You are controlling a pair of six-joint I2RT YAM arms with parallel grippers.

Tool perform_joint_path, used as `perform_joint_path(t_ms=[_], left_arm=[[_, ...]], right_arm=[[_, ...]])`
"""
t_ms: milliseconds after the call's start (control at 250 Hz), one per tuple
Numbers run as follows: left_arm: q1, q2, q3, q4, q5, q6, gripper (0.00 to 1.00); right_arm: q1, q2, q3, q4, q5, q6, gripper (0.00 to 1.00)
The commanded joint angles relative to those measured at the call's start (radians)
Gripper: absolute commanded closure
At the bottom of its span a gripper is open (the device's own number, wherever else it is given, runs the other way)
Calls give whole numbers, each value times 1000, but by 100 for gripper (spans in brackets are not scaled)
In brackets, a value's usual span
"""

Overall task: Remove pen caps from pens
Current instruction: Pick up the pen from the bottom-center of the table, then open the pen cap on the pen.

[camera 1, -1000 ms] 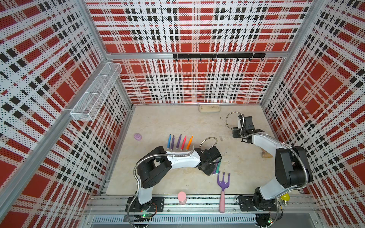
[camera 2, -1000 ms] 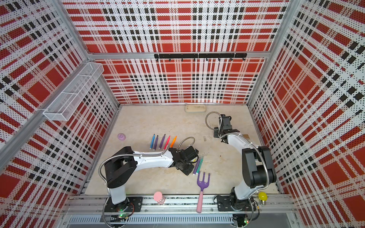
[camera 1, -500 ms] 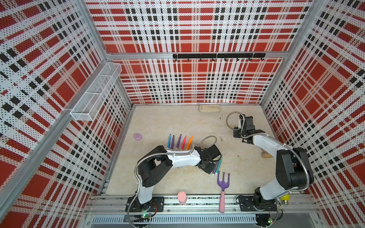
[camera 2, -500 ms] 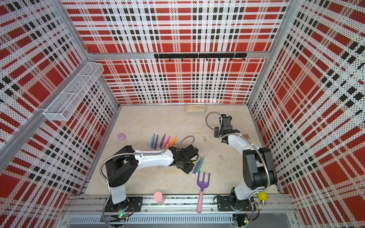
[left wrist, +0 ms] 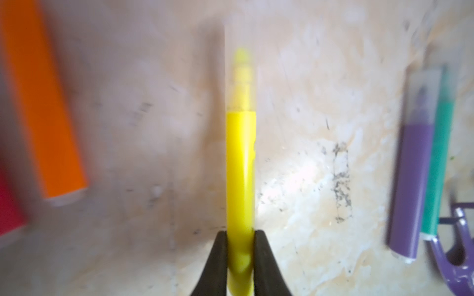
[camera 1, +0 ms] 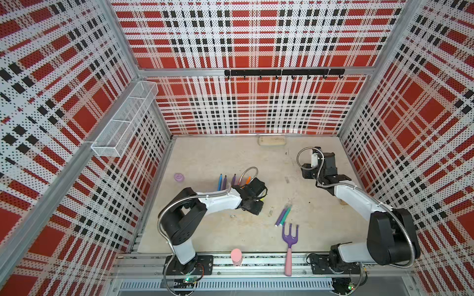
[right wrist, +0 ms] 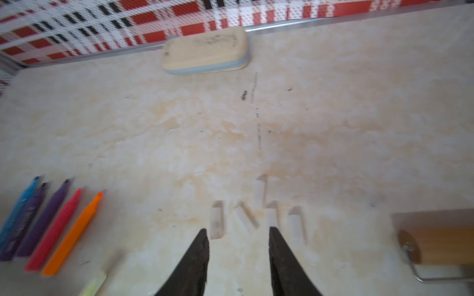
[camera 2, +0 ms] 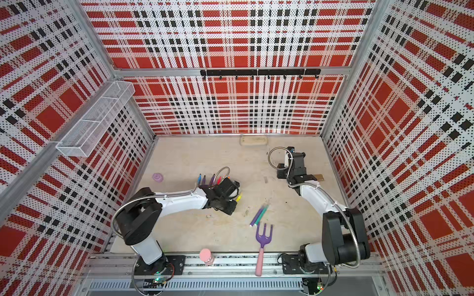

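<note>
Purple and teal pens [camera 1: 281, 217] lie beside the fork [camera 1: 289, 233]. The left jaws have drawn away from them, clamped on the capped yellow pen [left wrist: 240, 166]. Beyond, the right jaws stay apart over loose pen caps [right wrist: 216, 221] on the desk [right wrist: 333, 128].

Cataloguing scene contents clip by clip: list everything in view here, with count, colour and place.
uncapped pens: 5; blue, two purple, red, orange; one row, left half of table
yellow pen: 1; yellow, capped; in left gripper
garden fork: 1; purple, pink handle; front edge
capped pens: 2; purple, teal; side by side by garden fork
loose caps: 5; clear; ahead of right gripper
cylinder: 1; pink; front rail
small object: 1; lilac; table's left side
block: 1; beige; by back wall
roller: 1; wooden; table's right side
wire basket: 1; white; left wall
hook rail: 1; black; back wall
left gripper: shut on yellow pen
right gripper: open, empty
</note>
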Motion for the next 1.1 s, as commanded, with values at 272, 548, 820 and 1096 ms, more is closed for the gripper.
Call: perform_joint_path(t_ms=[272, 548, 820, 1096], left_arm=[[137, -236, -135, 438, 400, -52, 94], [153, -293, -155, 497, 414, -66, 95], [157, -307, -182, 532, 431, -75, 95], [160, -314, -201, 539, 433, -78, 95]], right_arm=[[168, 54, -99, 677, -490, 317, 48], [245, 135, -40, 717, -538, 349, 44], [250, 162, -59, 734, -500, 379, 56], [250, 125, -69, 726, -485, 376, 53]])
